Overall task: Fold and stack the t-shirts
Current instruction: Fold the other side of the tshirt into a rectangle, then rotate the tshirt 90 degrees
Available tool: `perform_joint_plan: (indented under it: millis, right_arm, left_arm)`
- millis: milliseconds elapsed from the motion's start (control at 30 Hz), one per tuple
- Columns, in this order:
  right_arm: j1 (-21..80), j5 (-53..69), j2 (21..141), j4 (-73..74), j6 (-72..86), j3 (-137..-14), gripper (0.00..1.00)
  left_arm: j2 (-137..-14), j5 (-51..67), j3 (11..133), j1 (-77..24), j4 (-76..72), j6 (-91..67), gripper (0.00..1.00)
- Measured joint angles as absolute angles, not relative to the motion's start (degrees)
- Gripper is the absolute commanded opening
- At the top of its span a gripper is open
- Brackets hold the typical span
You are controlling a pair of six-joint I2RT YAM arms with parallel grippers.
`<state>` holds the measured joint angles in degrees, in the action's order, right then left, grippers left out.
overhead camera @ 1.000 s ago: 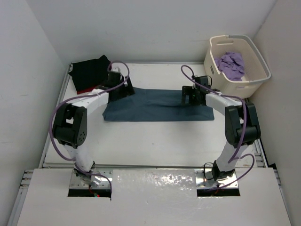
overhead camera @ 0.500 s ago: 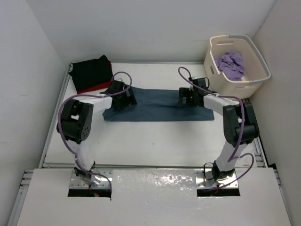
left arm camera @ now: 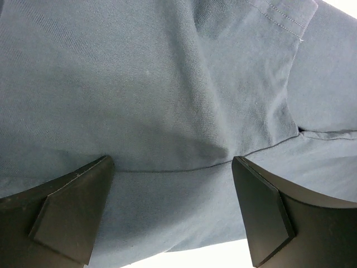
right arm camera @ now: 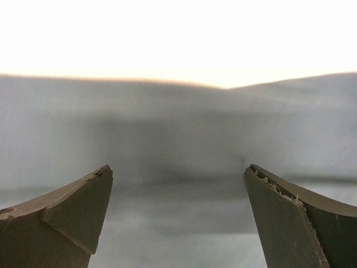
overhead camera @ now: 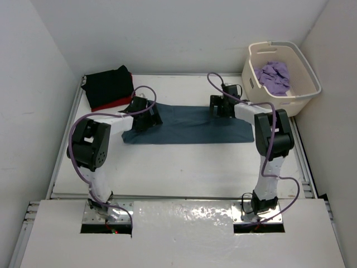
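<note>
Left arm (overhead camera: 86, 148): rises from the near edge of the surface (overhead camera: 178, 167), bends at the elbow on the left side and reaches far and inward to the cloth.
Right arm (overhead camera: 271, 139): rises from the near edge on the right and reaches far and inward to the same cloth.
Slate blue-grey t-shirt (overhead camera: 189, 125): lies flat as 1 long band across the middle of the surface, running left to right, both ends under or beside a pincer.
Left pincer (overhead camera: 146, 114): over the left end of the band, its 2 fingers spread wide with nothing between them. Its wrist camera shows cloth filling the view, a stitched hem at the upper right and a strip of white surface along the bottom.
Right pincer (overhead camera: 220, 106): at the far edge of the band, toward its right end, fingers spread wide and holding nothing. Its wrist camera is blurred and shows the grey cloth with a strip of white surface along the top.
Black t-shirt (overhead camera: 109, 84): in the far left corner, lying on top of the red one.
Red t-shirt (overhead camera: 103, 106): under the black one, only its near edge showing.
Cream tub (overhead camera: 273, 102): far right corner, just beyond the right pincer.
Lavender t-shirt (overhead camera: 274, 75): crumpled inside the tub.
</note>
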<state>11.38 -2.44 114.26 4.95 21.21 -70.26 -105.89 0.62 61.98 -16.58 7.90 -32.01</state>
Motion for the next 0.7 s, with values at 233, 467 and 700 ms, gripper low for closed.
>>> perform_joint_plan:
  millis: [233, 467, 700]
  right_arm:
    - [11.4, -9.3, 118.4, 8.1, 21.1, -79.4, 0.99]
    - [11.3, -13.0, 110.2, 10.0, 18.5, -73.4, 0.99]
    - [9.5, -11.8, 109.6, 10.3, 17.9, -70.4, 0.99]
  left_arm:
    - [-105.4, -0.8, 61.9, -16.6, 8.8, -31.9, 0.87]
    - [-105.0, -2.9, 65.8, -16.6, 11.4, -31.8, 0.9]
    - [-108.1, -4.0, 73.3, -16.4, 10.5, -32.0, 0.91]
